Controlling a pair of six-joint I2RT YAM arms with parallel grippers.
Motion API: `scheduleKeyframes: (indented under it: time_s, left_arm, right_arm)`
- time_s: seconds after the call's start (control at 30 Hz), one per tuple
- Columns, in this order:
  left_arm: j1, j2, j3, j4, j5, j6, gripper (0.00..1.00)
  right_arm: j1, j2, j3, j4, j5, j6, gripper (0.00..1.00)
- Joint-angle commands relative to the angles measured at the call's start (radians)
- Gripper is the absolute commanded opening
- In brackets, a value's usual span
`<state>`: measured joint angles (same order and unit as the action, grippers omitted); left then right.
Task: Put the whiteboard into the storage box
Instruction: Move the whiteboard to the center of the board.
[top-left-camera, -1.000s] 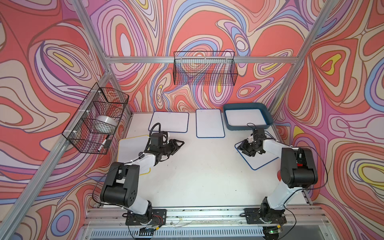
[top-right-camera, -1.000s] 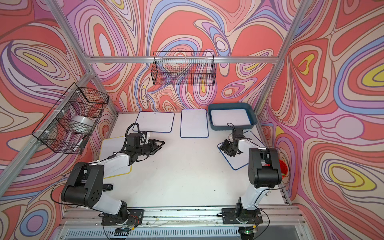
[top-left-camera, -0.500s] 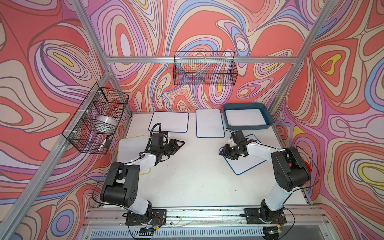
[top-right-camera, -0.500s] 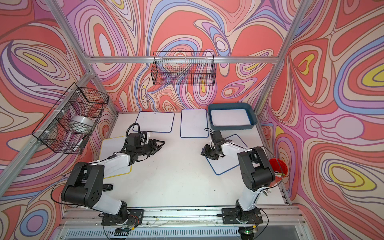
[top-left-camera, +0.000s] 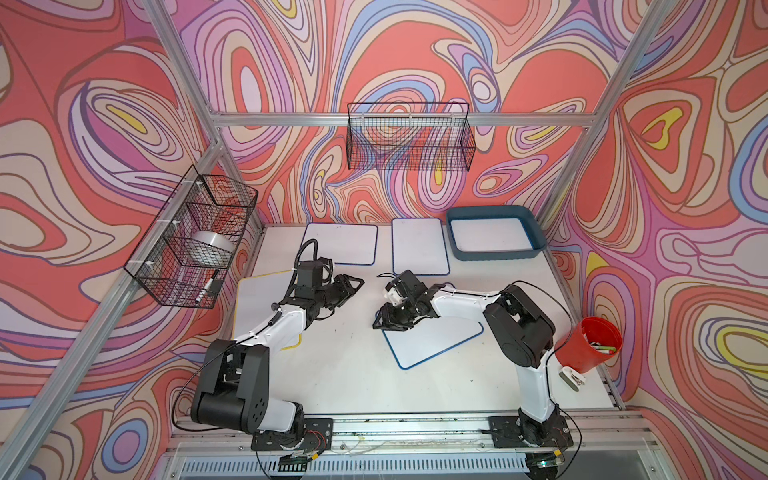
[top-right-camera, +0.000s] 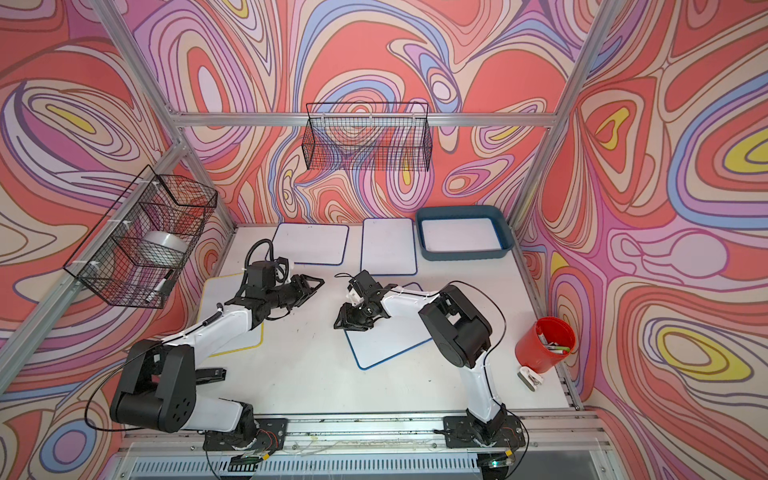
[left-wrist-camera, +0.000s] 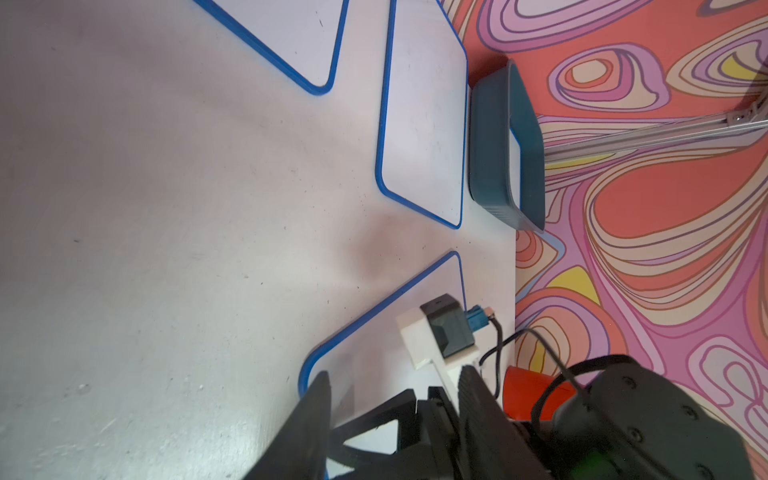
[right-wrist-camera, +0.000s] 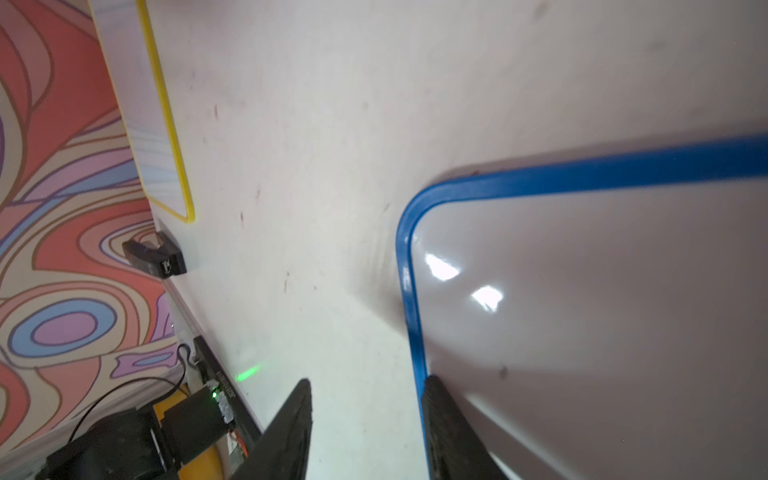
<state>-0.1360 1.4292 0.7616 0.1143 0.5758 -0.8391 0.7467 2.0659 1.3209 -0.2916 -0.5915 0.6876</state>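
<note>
Right gripper (right-wrist-camera: 368, 380), jaws apart, straddles the board's (right-wrist-camera: 582, 311) blue rim, one finger on top, probably to drag a board too flat to pinch; left gripper (left-wrist-camera: 394, 372) hovers, jaws apart

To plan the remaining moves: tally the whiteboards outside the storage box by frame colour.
Blue-framed whiteboards: 3
Yellow-framed whiteboards: 1
Total: 4
</note>
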Motion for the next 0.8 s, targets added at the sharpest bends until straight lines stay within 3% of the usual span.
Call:
scheduleKeyframes:
  time_s: [0.0,0.13,0.37,0.5,0.77]
  left_arm:
    - [0.053,-0.012,-0.008,-0.014,0.009,-0.013,0.46]
    - [0.076,-0.021,-0.022,-0.008,0.0,-0.013,0.46]
    - [0.069,0.058,-0.012,0.04,0.053,-0.002,0.47]
    - [0.023,0.105,0.051,-0.018,0.068,0.075,0.47]
    - [-0.04,0.211,0.14,-0.057,0.112,0.187,0.48]
  right_arm:
    - [0.019,0.058,-0.011,-0.101,-0.092,-0.049,0.46]
    - [0.029,0.005,-0.042,-0.086,-0.12,-0.066,0.46]
    - [0.027,-0.154,-0.102,-0.088,-0.024,-0.042,0.47]
    - [0.016,-0.251,-0.151,-0.121,0.057,-0.019,0.47]
    - [-0.113,-0.441,-0.382,-0.14,0.14,0.077,0.47]
